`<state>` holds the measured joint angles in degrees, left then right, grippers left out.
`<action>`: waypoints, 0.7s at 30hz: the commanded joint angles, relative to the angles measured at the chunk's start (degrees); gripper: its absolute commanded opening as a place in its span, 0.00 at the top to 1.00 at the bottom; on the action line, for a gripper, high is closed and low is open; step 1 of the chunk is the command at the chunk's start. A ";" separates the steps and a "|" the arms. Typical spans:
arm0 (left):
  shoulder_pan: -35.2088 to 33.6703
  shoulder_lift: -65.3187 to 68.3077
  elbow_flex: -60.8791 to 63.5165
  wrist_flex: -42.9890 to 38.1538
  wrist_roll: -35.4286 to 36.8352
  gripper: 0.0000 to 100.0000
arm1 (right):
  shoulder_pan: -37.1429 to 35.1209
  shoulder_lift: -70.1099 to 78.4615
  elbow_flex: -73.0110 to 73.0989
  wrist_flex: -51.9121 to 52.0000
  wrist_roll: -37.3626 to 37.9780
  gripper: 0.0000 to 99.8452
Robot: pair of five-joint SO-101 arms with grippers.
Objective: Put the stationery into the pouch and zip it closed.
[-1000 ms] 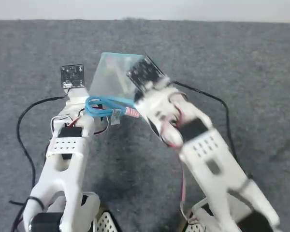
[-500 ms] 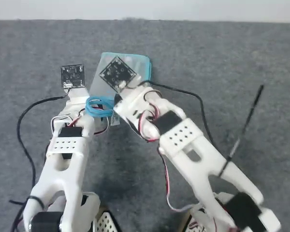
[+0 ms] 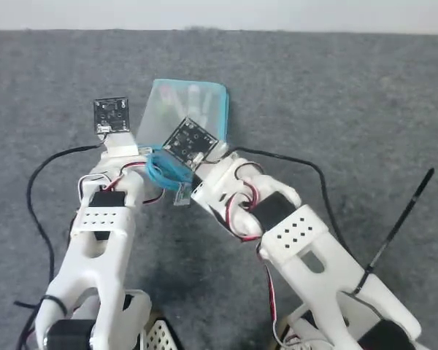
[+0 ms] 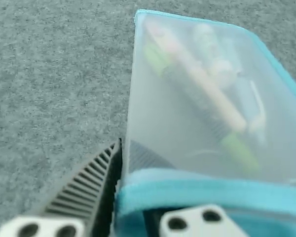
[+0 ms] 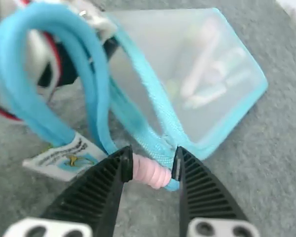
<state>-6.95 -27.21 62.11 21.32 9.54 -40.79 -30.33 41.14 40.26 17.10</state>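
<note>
Since a second ago my right wrist has swung across the pouch [image 3: 197, 102] and drawn back off its far half, so more of the frosted sheet now lies bare. The turquoise wrist loop [image 3: 163, 171] at the pouch's near edge has turned from level to slanted.

My right gripper [image 5: 150, 167] sits at the pouch's near corner, at the end of the zip. Its two black ribbed fingers are nearly together, pinching the small pink zip pull [image 5: 147, 171] from both sides. The pull is a ridged, stubby cylinder. The woven loop hangs from the same edge in a soft doubled band, with a flat printed label [image 5: 64, 155] at its end.

My left gripper [image 4: 130, 197] is at the other near corner of the pouch. It is closed on the padded turquoise zip band, with one ribbed pad pressed against the sheet.

The pouch is a flat rectangle of cloudy, translucent plastic bound in turquoise tape, and it lies on the rough grey carpet [image 3: 350, 109] beyond both my wrists. Inside it the stationery [image 4: 202, 84] shows as blurred sticks in pink, tan, green and white, lying lengthwise toward the pouch's far end
</note>
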 commanded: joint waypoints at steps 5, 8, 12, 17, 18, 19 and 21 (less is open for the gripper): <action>0.44 -0.18 -2.86 0.53 1.23 0.99 | 2.77 -1.71 1.32 0.22 1.23 0.86; 0.44 -0.26 -2.86 0.53 1.23 0.99 | 3.30 -1.10 5.36 3.12 1.32 0.86; 0.44 -0.35 -2.86 0.53 1.32 0.99 | 8.75 -1.63 6.59 8.04 1.32 0.86; 0.53 -0.35 -2.95 0.53 1.41 0.99 | 13.32 -2.86 6.59 8.40 0.53 0.86; 0.53 -0.35 -2.95 0.53 1.49 0.99 | 12.97 -3.12 6.51 7.69 -0.09 0.86; 0.53 -0.35 -2.95 0.53 1.49 0.99 | 11.74 -3.21 6.51 6.46 -2.11 0.86; 0.53 -0.35 -2.95 0.53 1.49 0.99 | 8.22 -3.21 6.59 4.35 -7.74 0.86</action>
<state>-6.95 -27.21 62.11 21.32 9.71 -29.54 -30.33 48.26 47.47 15.34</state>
